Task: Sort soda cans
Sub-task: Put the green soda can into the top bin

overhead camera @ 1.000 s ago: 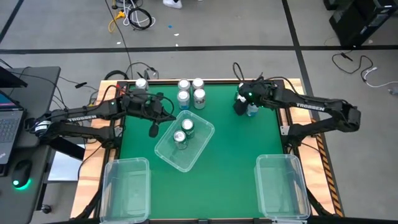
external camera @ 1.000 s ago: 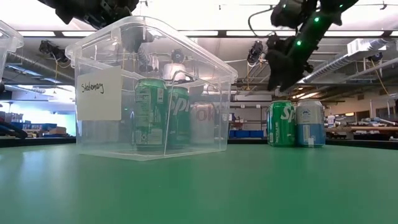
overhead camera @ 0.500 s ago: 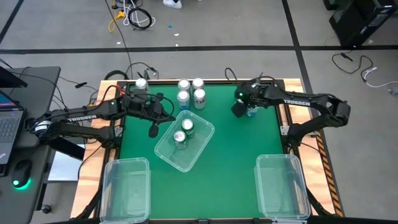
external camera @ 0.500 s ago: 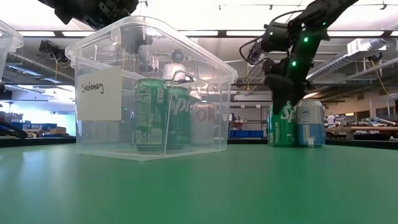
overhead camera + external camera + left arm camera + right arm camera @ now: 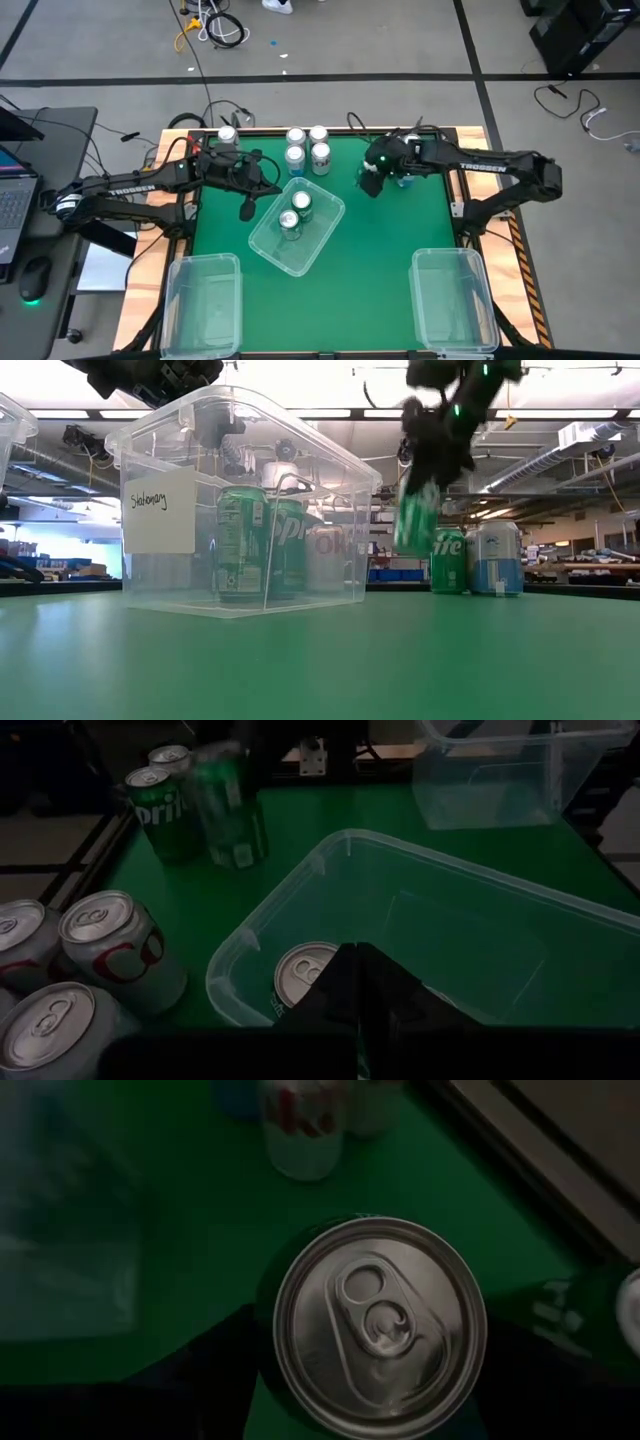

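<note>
My right gripper (image 5: pixel 371 180) is shut on a green soda can (image 5: pixel 415 515) and holds it in the air right of the middle clear bin (image 5: pixel 296 225). Two green cans (image 5: pixel 301 203) stand in that bin. A green can (image 5: pixel 447 560) and a blue-and-white can (image 5: pixel 497 557) stand on the table's far right. Four white cans (image 5: pixel 305 148) stand at the far edge, and one can (image 5: pixel 227 135) stands at the far left corner. My left gripper (image 5: pixel 246 208) hangs shut above the bin's far left rim. My right gripper pinches the green can between its two fingers, one on each side of the can's upper wall just under the rim (image 5: pixel 285 1350). The fingers (image 5: pixel 215 1370) come from above, slanting down. The can is lifted clear of the table and hangs tilted, its silver top (image 5: pixel 380 1325) toward the wrist.
Two empty clear bins stand at the near edge, one on the left (image 5: pixel 203 300) and one on the right (image 5: pixel 453 300). The green mat between them and the middle bin is bare. A laptop (image 5: pixel 15 190) and cables lie off the table's left side.
My right gripper has come down onto a green can at the far right, taken hold of it, then risen and gone toward the table's left. The can is lifted clear and tipped. The other green can and the blue-and-white can stay standing.
</note>
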Robot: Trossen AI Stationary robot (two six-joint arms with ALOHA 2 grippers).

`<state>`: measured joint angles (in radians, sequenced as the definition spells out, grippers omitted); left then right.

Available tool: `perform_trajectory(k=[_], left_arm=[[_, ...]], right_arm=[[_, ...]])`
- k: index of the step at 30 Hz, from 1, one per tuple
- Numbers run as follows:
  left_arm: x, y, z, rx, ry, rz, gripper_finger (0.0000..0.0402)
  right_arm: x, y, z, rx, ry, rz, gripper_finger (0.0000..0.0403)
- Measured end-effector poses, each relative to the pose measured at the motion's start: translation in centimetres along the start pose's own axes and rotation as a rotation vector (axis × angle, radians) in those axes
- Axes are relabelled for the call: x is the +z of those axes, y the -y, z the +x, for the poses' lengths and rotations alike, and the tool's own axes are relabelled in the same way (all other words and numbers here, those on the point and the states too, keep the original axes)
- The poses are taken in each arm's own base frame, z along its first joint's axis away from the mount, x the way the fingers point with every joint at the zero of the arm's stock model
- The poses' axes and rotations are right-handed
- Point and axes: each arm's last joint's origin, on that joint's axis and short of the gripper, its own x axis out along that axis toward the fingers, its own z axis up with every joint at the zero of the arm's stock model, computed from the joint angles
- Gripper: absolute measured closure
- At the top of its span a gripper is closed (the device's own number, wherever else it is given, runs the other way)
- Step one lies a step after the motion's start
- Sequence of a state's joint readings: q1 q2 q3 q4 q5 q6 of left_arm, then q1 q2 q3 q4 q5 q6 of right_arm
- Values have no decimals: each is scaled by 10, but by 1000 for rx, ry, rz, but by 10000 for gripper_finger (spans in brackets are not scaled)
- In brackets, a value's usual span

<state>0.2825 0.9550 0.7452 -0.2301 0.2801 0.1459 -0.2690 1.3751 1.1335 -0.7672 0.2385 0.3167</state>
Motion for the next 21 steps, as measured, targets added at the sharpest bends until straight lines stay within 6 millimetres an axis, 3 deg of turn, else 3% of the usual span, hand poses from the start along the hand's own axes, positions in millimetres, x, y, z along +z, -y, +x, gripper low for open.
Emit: perform_trajectory(k=[7,11,15,21], left_arm=[[2,-1,0,37,14,-7,400],[4,-2,0,42,34,-1,400],[4,-2,0,43,40,1,400],[4,-2,0,43,37,0,400]], right_arm=[[36,-53,-65,-5,79,-121,115],[56,-84,-79,9,128,-186,115],[71,-113,-78,51,145,-263,115],[74,-149,-45,76,76,-352,115]])
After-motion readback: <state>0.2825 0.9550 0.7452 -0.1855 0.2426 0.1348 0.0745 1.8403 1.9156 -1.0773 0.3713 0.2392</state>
